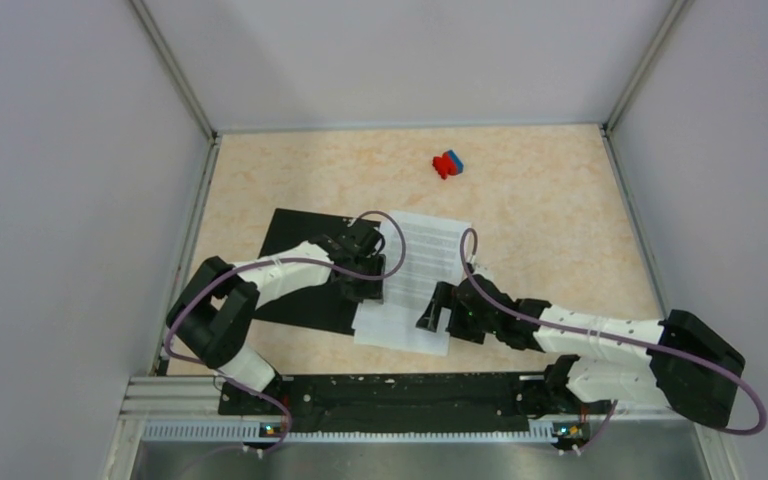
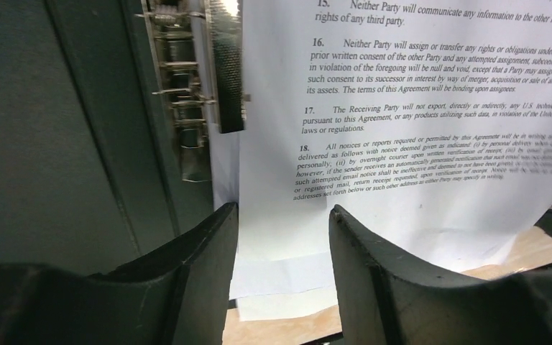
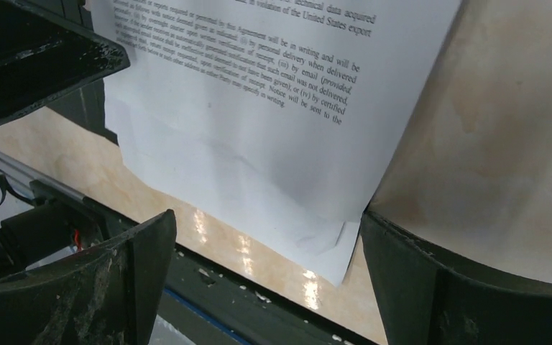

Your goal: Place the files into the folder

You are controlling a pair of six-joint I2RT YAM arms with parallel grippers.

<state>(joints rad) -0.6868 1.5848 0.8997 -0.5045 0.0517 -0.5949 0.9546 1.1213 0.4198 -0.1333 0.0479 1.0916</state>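
Observation:
The files [image 1: 422,262] are a thin stack of white printed sheets, lying askew with their left edge over the right side of the folder [image 1: 295,268], which lies open with its black inside up. My left gripper [image 1: 367,288] is open, low over the sheets' left edge beside the folder's metal clip [image 2: 187,86]. In the left wrist view the sheets [image 2: 417,108] run between my open left gripper [image 2: 284,215]. My right gripper [image 1: 434,314] is open above the sheets' near right corner. The right wrist view shows that corner [image 3: 259,93] between my wide-open right gripper [image 3: 269,223].
A small red-and-blue object [image 1: 449,164] lies at the back of the beige table. A black rail [image 1: 380,395] runs along the near edge just below the sheets. Grey walls enclose the left, right and back sides.

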